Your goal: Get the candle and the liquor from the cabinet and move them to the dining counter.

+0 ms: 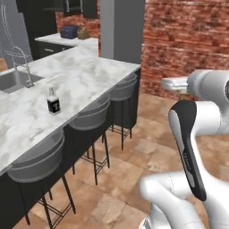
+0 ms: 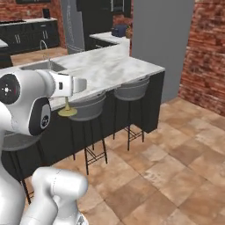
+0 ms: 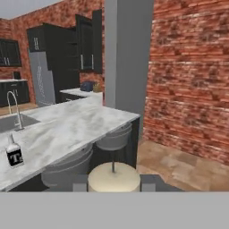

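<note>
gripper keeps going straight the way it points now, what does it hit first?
Probably the grey pillar at the end of the dining counter; depth is unclear. The gripper holds the candle, so that would lead.

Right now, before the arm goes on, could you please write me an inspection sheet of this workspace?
Surface: dining counter, white veined marble, with inset sink and faucet.
Job's things: liquor upright on the counter near the sink; candle held in the air, not yet on the counter.
Clutter: dark blue appliance on the far worktop.
Grippers: pincer shut on the candle.
Cables: nothing seen.
Surroundings: grey stools along the counter, brick wall, grey pillar, tiled floor.
</note>
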